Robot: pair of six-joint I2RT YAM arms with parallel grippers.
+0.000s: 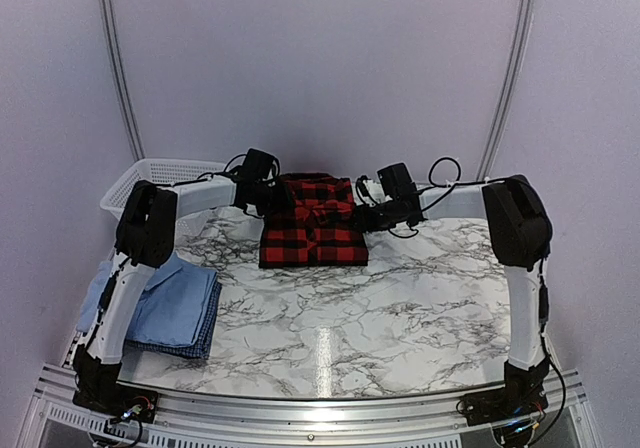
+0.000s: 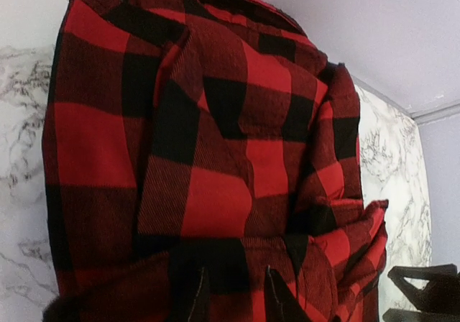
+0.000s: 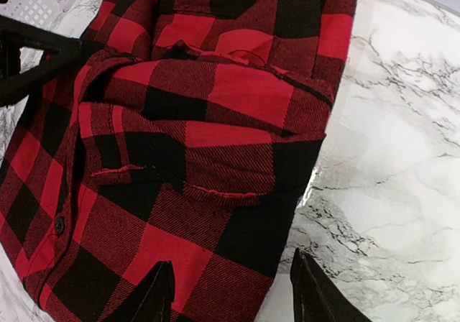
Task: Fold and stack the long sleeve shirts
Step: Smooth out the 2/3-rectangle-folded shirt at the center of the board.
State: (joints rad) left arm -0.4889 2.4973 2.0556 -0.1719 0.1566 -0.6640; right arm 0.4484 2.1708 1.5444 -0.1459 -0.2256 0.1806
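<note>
1. Currently the plaid shirt (image 1: 313, 230) lies partly folded at the far middle of the table (image 1: 400, 308), flat on the marble, to the right of the basket (image 1: 140, 183).
2. Two more shirts sit stacked at the near left corner, the light blue shirt (image 1: 175, 303) on top of the checked shirt (image 1: 207, 340), partly under the left arm.
3. The left claw (image 2: 233, 297) is at the plaid shirt's left edge with cloth between its fingers. The gap is narrow, but I cannot tell whether it pinches or merely rests there.
4. The right claw (image 3: 233, 293) is at the opposite edge, released: its fingers are partly open over the shirt's border, with bare marble showing between them.
5. Step in hand, as I judge it: the folding of the plaid shirt looks unfinished, and the arms are placed to straighten its sleeves.
6. Once the folding is done, the next move calls for both claws to close on matching edges, low enough to catch every layer. They would then raise the bundle level and carry it onto the blue pile.
7. A one-sided grip would likely let the fold fall open.
</note>
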